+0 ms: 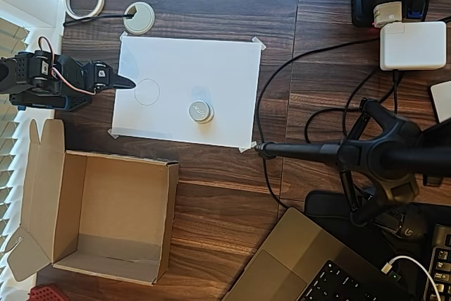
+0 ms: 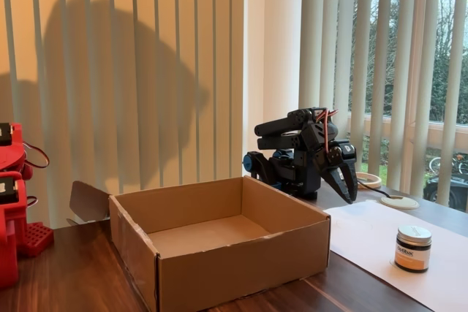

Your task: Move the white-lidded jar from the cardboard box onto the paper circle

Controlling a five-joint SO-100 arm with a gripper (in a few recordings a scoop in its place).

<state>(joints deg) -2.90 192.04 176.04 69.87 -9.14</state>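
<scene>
I see the jar (image 1: 201, 111) upright on the white sheet (image 1: 211, 68), right of the small circle (image 1: 146, 91), apart from it; box (image 1: 99, 216) open; gripper (image 1: 125, 81) closed, holding nothing, at the sheet's left edge

The white-lidded jar (image 1: 201, 111) has a silvery-white lid seen from overhead, and in the fixed view (image 2: 413, 248) its sides are dark with a pale label band. It stands on a plain white sheet (image 1: 218, 68) marked with a thin grey pencil circle (image 1: 146, 91), on a dark brown wood-grain table (image 1: 225, 195). The cardboard box (image 1: 99, 209) is plain tan-brown inside and out, the arm and its gripper (image 2: 345, 180) are black with blue parts and red-orange wires, and cream vertical blinds (image 2: 146, 71) hang behind.
</scene>
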